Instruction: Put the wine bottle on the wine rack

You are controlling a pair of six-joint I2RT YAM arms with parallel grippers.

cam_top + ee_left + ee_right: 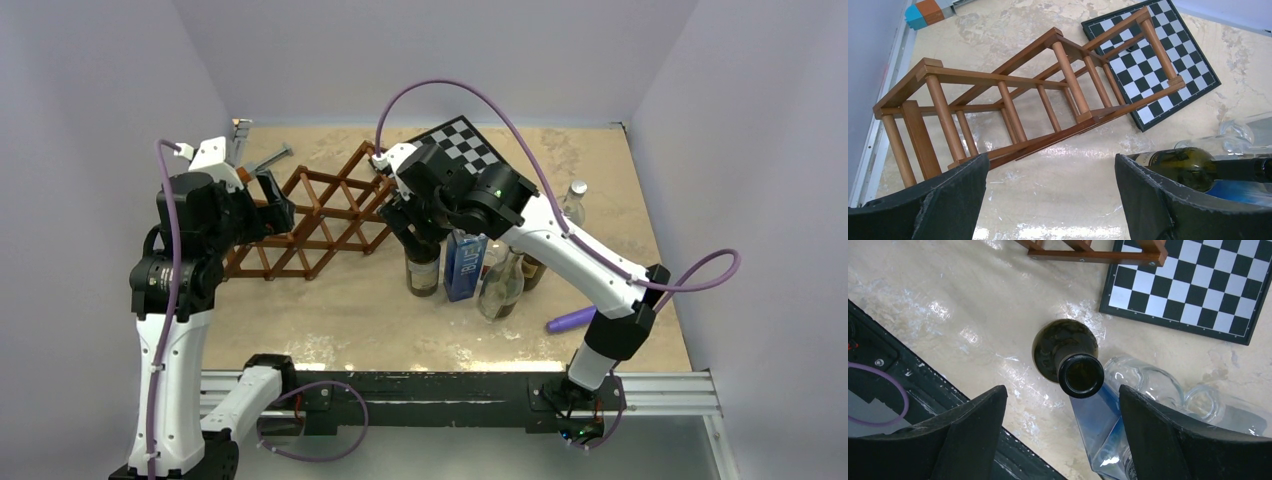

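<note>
The reddish-brown lattice wine rack point(330, 210) lies on the table at the back left; it fills the left wrist view point(1048, 95). A dark green wine bottle point(423, 272) stands upright at mid-table. In the right wrist view I look down on its open mouth point(1081, 375). My right gripper point(413, 228) is open and hovers just above the bottle's neck; its fingers point(973, 435) stand on both sides, apart from the glass. My left gripper point(277, 205) is open and empty at the rack's left end. The bottle also shows in the left wrist view point(1183, 167).
A blue square bottle point(465, 265) and clear glass bottles point(500, 285) stand close to the right of the wine bottle. A black-and-white checkerboard point(465, 145) lies behind the rack. A purple object point(570, 320) lies at the front right. A black rail point(898, 375) runs along the near edge.
</note>
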